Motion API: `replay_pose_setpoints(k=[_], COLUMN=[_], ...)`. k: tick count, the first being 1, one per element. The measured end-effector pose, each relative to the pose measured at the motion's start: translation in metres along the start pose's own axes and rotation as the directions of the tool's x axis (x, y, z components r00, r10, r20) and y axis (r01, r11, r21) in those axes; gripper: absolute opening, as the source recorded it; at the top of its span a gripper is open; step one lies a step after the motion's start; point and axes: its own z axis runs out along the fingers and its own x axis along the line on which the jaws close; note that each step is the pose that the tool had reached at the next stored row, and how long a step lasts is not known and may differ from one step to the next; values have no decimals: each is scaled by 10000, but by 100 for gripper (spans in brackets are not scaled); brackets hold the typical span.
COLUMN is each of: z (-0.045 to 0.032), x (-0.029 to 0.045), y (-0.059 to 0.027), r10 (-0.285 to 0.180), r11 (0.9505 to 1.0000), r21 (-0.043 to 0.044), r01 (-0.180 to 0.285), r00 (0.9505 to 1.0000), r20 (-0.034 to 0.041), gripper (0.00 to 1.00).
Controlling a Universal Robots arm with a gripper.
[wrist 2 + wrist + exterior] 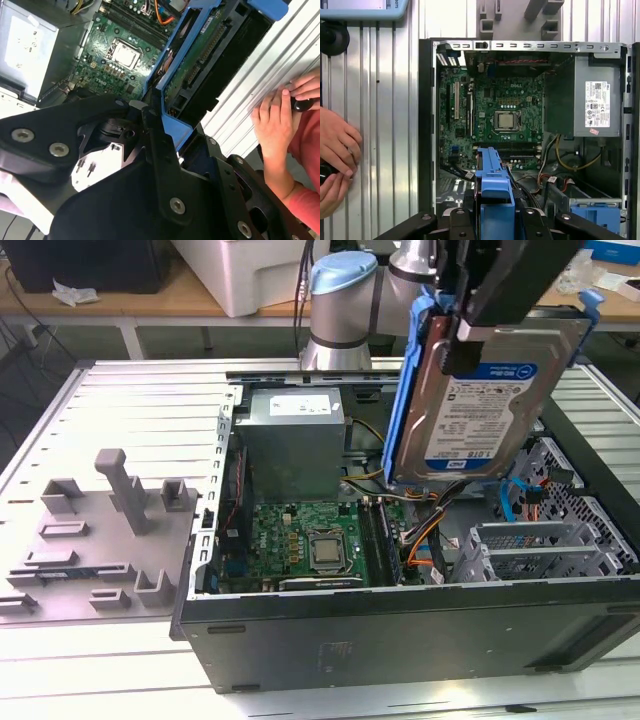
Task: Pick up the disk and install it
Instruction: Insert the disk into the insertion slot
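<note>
- The pick-up part looks done and the install is not: 1 robot arm holds the disk (pixel 490 400) in the air over an open computer case (pixel 400 630) lying on a slatted metal worktop (pixel 100 660).
- The tool (pixel 470 325) is pressed together on the disk's upper end, pinching it across its flat metal faces.
- In the exterior view the disk hangs on edge, tilted, above the case's right part. Its lower edge is over the loose cables between the motherboard (pixel 300 535) and the grey drive cage (pixel 530 545).
- It appears to touch nothing except the tool.
- As a judgement, seating it calls for lining the carrier up squarely with the cage, which sits low at the exterior view's right, while keeping clear of the cables.
- The disk is a flat silver-metal rectangle with a white-and-blue label facing the exterior view and blue rails along 2 long sides.
- The second wrist view shows its green circuit-board underside (pixel 200 65).
- The grey power-supply box (pixel 295 435) sits at the case's far side.
- In the second wrist view a person's hand (pixel 275 120) rests on the worktop beside the case.
</note>
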Motion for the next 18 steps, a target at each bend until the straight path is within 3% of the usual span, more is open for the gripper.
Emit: replay_pose_setpoints(k=[10, 18], z=[2, 6], x=[188, 316], y=[-193, -437], r10=[1, -1], r11=[10000, 10000], r21=[0, 1], r01=[-1, 0], r00=[9999, 9998], r20=[130, 205], gripper=[36, 36])
